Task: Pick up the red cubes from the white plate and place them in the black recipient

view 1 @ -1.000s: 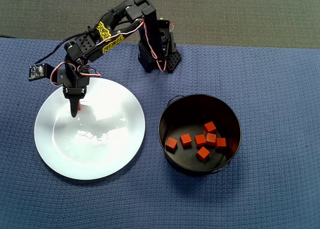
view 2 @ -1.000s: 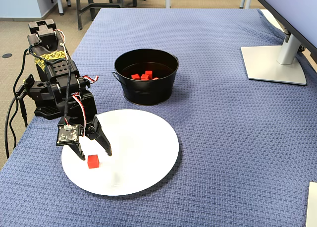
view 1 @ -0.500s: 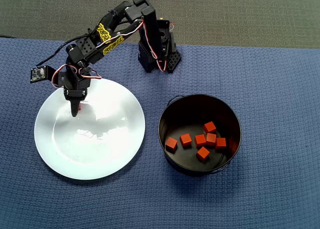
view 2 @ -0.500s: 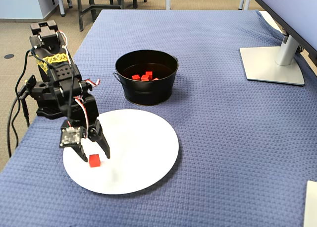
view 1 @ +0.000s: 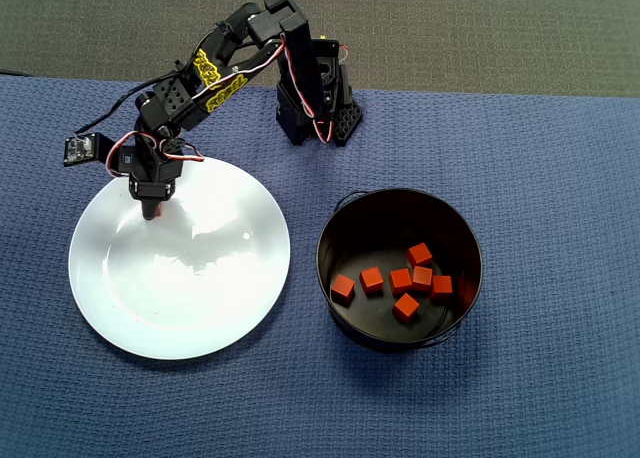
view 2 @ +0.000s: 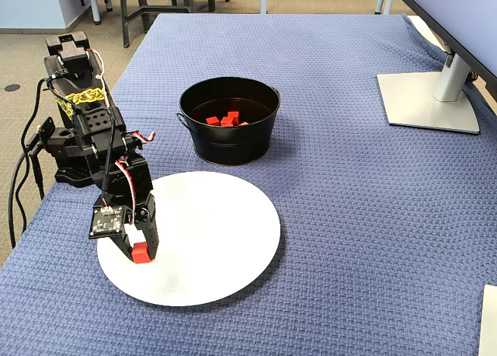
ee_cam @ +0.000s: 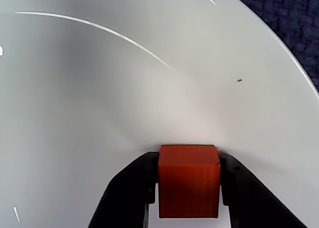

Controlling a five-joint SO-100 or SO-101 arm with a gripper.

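1. In the wrist view I see the pincer [ee_cam: 189,180] clamped on one red cube [ee_cam: 189,180]; one black finger [ee_cam: 130,188] presses on the left face of the cube and the other finger on its right face.
2. Behind the held cube, the wrist view shows only the glossy surface of the white plate [ee_cam: 99,98], with the blue cloth visible past its rim in the upper right corner.
3. In the fixed view the pincer [view 2: 141,251] stands over the left part of the white plate [view 2: 225,239], and the red cube [view 2: 140,253] is at its tip, very near the plate surface. I cannot tell if the cube touches the plate.
4. In the overhead view the pincer [view 1: 152,210] points down over the upper left edge of the white plate [view 1: 200,298]; the held cube is hidden under the arm there.
5. The black recipient [view 1: 350,218] stands on the desk [view 1: 560,178] to the right of the plate, near it but apart.
6. Inside the recipient I count seven red cubes [view 1: 403,280] on the bottom in the overhead view, most of them close together.
7. A monitor stand [view 2: 431,95] is on the far right of the desk in the fixed view.
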